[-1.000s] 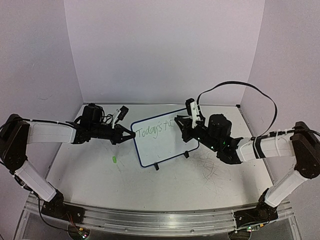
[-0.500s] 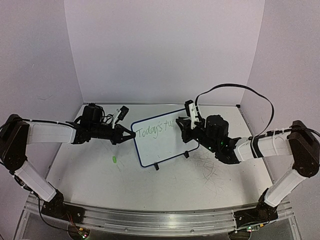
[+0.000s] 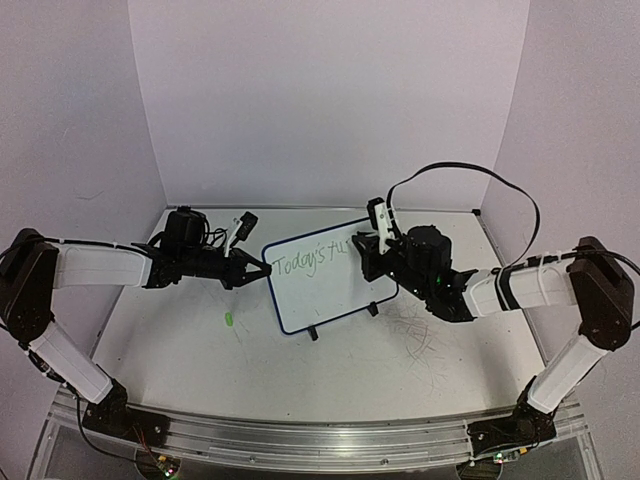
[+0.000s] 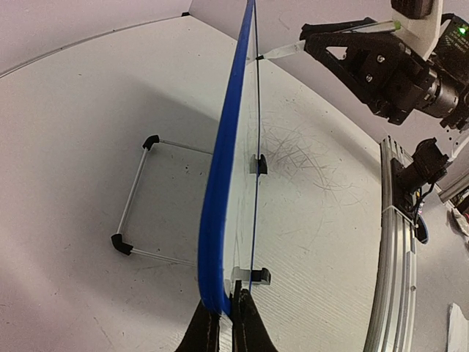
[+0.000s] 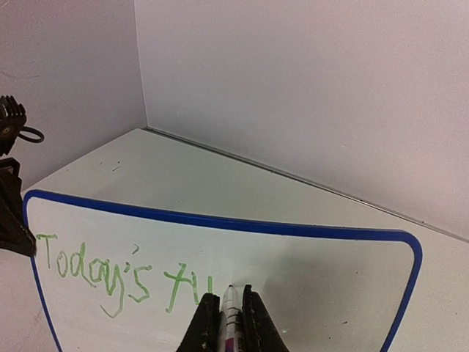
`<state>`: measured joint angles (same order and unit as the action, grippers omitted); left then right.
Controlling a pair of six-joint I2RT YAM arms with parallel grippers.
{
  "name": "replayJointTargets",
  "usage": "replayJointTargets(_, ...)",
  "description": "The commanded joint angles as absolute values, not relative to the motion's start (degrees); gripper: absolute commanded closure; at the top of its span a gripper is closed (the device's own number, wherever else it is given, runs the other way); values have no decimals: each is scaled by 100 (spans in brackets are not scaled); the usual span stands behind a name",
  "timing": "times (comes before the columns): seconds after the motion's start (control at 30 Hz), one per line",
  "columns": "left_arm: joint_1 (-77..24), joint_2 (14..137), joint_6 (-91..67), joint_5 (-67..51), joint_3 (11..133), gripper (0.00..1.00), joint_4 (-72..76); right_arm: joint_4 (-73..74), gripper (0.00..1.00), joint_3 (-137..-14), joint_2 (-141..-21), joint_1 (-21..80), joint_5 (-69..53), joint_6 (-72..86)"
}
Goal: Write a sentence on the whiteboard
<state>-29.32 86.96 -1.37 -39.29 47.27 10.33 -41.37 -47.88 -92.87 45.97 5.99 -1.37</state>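
1. right fingers (image 5: 208, 326) — pinching a marker (image 5: 231, 317), tip touching the whiteboard (image 5: 315, 282) just after the green writing.
2. left fingers (image 4: 204, 334) — pressed onto the whiteboard's left edge, thin blue frame clamped between them.
3. right arm comes in low from the right, elbow bent, black cable (image 3: 470, 172) looping above it; left arm stretched low from the left, forearm wrapped in white.
4. whiteboard is glossy white with rounded corners, stands mid-surface on small black feet (image 3: 313, 335), thin wire stand (image 4: 135, 198) with black corner caps behind it.
5. sentence (image 5: 121, 273) — thin green cursive, reads "Today's tu".
6. surface (image 3: 180, 360) matte white, faint scribble marks (image 3: 420, 335), small green bit (image 3: 228, 320) lying near the left arm.
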Motion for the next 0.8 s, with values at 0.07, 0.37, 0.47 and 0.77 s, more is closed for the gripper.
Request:
replayJointTargets(0.07,-2934,8635,343,-3482,4830,100,819,-4421,100,-5050,-9376,4549,652,-130)
replayJointTargets(0.37,-2935,8638,340,-3489,4839,100,821,-4716,100,-4981,-9315,4551,644,-178)
replayJointTargets(0.47,-2936,8614,343,-3482,4829,100,817,-4646,100,-5062,-9395,4552,728,-158)
replayJointTargets(0.77,-2936,8596,360,-3483,4826,100,817,-4511,100,-5116,-9603,4547,717,-96)
